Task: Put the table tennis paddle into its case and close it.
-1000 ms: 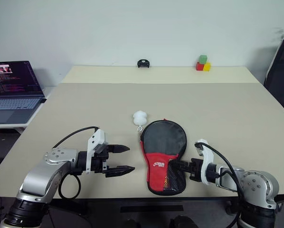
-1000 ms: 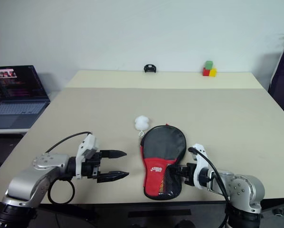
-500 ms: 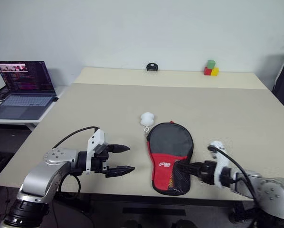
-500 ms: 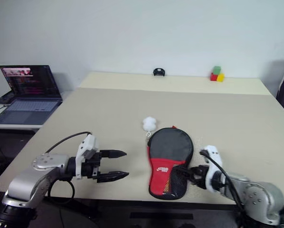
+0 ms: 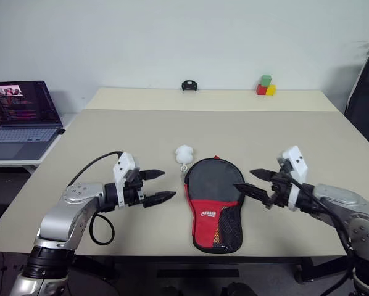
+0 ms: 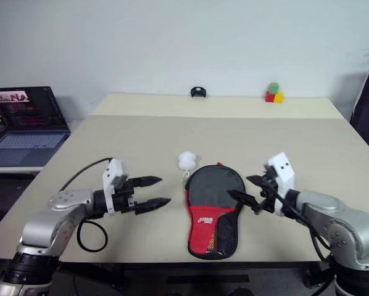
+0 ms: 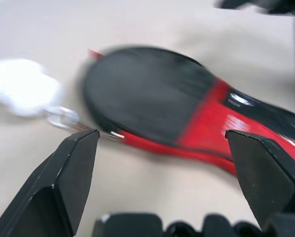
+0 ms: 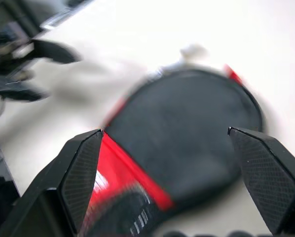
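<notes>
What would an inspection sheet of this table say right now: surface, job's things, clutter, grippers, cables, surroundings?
Surface: beige table, second table butted behind.
Job's things: case flat near the front edge, looks closed; pom-pom beside its round end; paddle not visible.
Clutter: coloured blocks and a small black object at the far edge.
Grippers: left gripper open, empty; right gripper open, empty, above the case.
Cables: black cable looping off left arm.
Surroundings: laptop on a side table, white wall.

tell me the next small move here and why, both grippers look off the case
Probably bring the right arm in and down onto the case near its top edge, since the job isn't finished. The case lies flat on the table and looks closed, its white pom-pom zipper pull resting at the round end. The left gripper and right gripper are open on either side, holding nothing.
</notes>
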Robot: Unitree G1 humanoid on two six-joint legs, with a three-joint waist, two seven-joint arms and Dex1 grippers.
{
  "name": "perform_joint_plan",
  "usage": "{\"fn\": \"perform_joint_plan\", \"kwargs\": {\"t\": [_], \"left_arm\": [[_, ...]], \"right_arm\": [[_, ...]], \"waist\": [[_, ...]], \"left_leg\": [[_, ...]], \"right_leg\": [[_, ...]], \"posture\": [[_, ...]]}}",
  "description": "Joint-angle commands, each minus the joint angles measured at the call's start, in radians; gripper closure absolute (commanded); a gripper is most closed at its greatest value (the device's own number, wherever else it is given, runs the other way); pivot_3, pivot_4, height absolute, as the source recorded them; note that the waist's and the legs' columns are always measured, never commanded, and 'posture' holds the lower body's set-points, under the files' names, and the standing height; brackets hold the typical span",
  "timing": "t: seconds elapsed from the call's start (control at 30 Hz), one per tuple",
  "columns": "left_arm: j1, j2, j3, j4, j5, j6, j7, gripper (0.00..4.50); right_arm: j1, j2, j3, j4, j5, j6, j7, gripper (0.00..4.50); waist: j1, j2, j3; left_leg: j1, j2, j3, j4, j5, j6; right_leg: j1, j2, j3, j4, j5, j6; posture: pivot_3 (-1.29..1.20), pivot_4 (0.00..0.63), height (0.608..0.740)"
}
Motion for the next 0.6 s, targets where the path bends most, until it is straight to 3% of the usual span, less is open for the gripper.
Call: {"fn": "perform_joint_plan", "kwargs": {"t": [0.03, 0.23, 0.6], "left_arm": [[-0.038, -0.012, 0.036, 0.026, 0.022, -0.031, 0.058, 0.00], [-0.072, -0.018, 0.032, 0.094, 0.083, -0.063, 0.130, 0.00], [-0.185, -0.048, -0.023, 0.208, 0.150, -0.056, 0.153, 0.00]], "right_arm": [[-0.042, -0.020, 0.122, 0.040, -0.089, -0.139, 0.052, 0.03], [-0.112, 0.003, 0.372, 0.205, -0.267, -0.347, 0.153, 0.03], [-0.227, 0.143, 0.431, 0.614, -0.449, -0.441, 0.116, 0.03]], "waist": [[0.000, 0.000, 0.000], [-0.001, -0.001, 0.001], [0.005, -0.002, 0.002]], "left_leg": [[0.000, 0.000, 0.000, 0.000, 0.000, 0.000], [-0.001, 0.000, 0.000, 0.000, 0.000, 0.000], [-0.002, -0.001, -0.001, 0.000, 0.000, -0.001]], "right_leg": [[0.000, 0.000, 0.000, -0.001, 0.000, 0.000], [-0.001, 0.000, 0.000, -0.001, 0.000, 0.000], [-0.002, -0.001, 0.000, 0.000, 0.000, 0.000]], "posture": [[0.00, 0.150, 0.740], [0.00, 0.150, 0.740], [0.00, 0.150, 0.740]]}}
